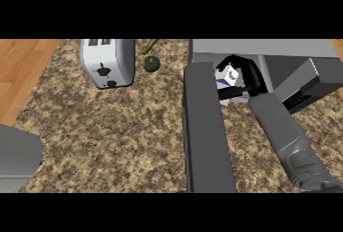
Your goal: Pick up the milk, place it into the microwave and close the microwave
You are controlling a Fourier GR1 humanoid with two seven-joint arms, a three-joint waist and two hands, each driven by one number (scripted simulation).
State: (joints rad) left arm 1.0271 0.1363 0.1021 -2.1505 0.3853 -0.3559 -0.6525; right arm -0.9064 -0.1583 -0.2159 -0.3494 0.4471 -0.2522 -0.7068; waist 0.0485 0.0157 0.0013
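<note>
The milk, a white carton with blue print, sits inside the open mouth of the microwave at the top right. My right hand reaches into the cavity with its black fingers curled over the top of the carton and the thumb under it, hiding much of it. The right forearm runs up from the lower right. The microwave door is swung wide open, a long dark grey slab stretching toward the lower edge just left of that arm. Only a grey piece of my left arm shows at the lower left.
A silver toaster stands at the top left of the speckled counter. A small dark green fruit and a thin green stalk lie between the toaster and the microwave. Wooden floor borders the counter's left side.
</note>
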